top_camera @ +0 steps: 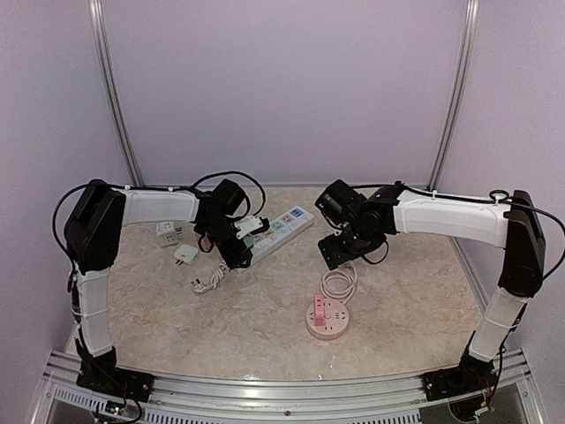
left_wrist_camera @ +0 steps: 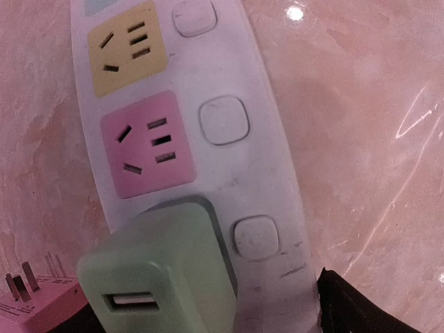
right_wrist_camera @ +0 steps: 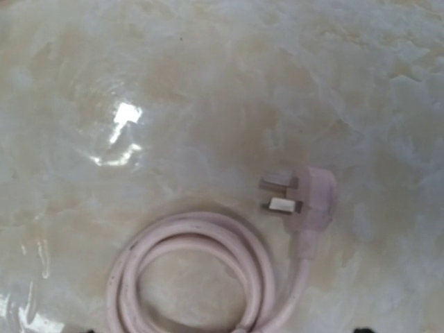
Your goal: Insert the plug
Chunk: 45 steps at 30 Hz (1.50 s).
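A white power strip point(top_camera: 284, 224) lies at the back middle of the table; in the left wrist view point(left_wrist_camera: 277, 139) it shows a yellow socket point(left_wrist_camera: 127, 48) and a pink socket point(left_wrist_camera: 147, 144). A green USB adapter point(left_wrist_camera: 163, 274) sits seated in the strip's green socket at its near end. My left gripper point(top_camera: 237, 251) is around that adapter, open, its right finger point(left_wrist_camera: 347, 309) well clear of it. A pink plug point(right_wrist_camera: 313, 198) with its coiled cord point(right_wrist_camera: 194, 277) lies flat under my right gripper point(top_camera: 338, 250), which is open and empty above it.
A pink adapter point(left_wrist_camera: 35, 309) lies prongs-up beside the strip's near end. The round pink socket hub point(top_camera: 328, 318) stands in front of the coil. White adapters point(top_camera: 168, 232) point(top_camera: 185, 254) and a white plug with cord point(top_camera: 208, 281) lie at the left.
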Motion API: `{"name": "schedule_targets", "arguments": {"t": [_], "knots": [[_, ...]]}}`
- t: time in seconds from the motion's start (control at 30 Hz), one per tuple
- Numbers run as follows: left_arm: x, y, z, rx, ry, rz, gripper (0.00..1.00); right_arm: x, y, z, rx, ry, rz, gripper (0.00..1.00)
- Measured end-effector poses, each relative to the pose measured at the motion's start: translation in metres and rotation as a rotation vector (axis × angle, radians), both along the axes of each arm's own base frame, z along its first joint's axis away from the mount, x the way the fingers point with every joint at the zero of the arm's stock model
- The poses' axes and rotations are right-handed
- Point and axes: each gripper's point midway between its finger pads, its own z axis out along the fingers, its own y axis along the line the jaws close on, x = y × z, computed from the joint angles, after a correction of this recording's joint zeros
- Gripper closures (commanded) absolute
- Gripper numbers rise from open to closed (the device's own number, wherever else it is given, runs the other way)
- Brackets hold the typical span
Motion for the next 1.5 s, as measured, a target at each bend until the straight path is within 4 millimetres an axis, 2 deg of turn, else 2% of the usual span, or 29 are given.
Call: {"name": "schedule_targets", "arguments": {"t": [0.17, 0.37, 0.43, 0.73, 0.87, 1.0, 1.1, 1.13, 1.17, 1.23, 1.3, 1.4, 1.5], "knots": [[0.0, 0.0, 0.002, 0.012, -0.012, -0.015, 0.37, -0.001, -0.002, -0.003, -0.011, 0.004, -0.002, 0.21], [-0.009, 0.001, 0.003, 0.024, -0.014, -0.082, 0.4, -0.003, -0.003, -0.005, -0.016, 0.007, 0.001, 0.22], [-0.019, 0.007, 0.003, 0.043, -0.01, -0.129, 0.41, -0.005, -0.003, -0.006, -0.017, 0.009, 0.003, 0.21], [-0.092, 0.052, -0.001, 0.111, 0.066, -0.267, 0.39, -0.01, -0.002, 0.003, -0.01, -0.01, 0.015, 0.21], [-0.127, 0.077, -0.001, 0.129, 0.087, -0.298, 0.33, -0.013, 0.002, 0.003, -0.01, -0.01, 0.026, 0.21], [-0.154, 0.101, 0.0, 0.152, 0.134, -0.32, 0.16, -0.014, 0.008, 0.008, -0.003, -0.018, 0.041, 0.2], [-0.169, 0.118, 0.004, 0.175, 0.186, -0.337, 0.1, -0.013, 0.016, 0.015, 0.01, -0.032, 0.056, 0.19], [-0.173, 0.124, 0.006, 0.18, 0.204, -0.339, 0.02, -0.013, 0.019, 0.017, 0.013, -0.035, 0.061, 0.19], [-0.176, 0.129, 0.01, 0.182, 0.218, -0.338, 0.01, -0.013, 0.021, 0.017, 0.014, -0.036, 0.064, 0.18], [-0.173, 0.137, 0.026, 0.179, 0.227, -0.328, 0.01, -0.013, 0.024, 0.017, 0.012, -0.037, 0.071, 0.18], [-0.159, 0.139, 0.049, 0.166, 0.196, -0.314, 0.01, -0.013, 0.026, 0.017, 0.008, -0.037, 0.075, 0.17], [-0.132, 0.143, 0.092, 0.118, 0.118, -0.298, 0.01, -0.012, 0.025, 0.016, -0.001, -0.038, 0.077, 0.17], [-0.101, 0.158, 0.131, 0.069, 0.018, -0.225, 0.01, -0.012, 0.023, 0.016, -0.01, -0.04, 0.077, 0.16]]}}
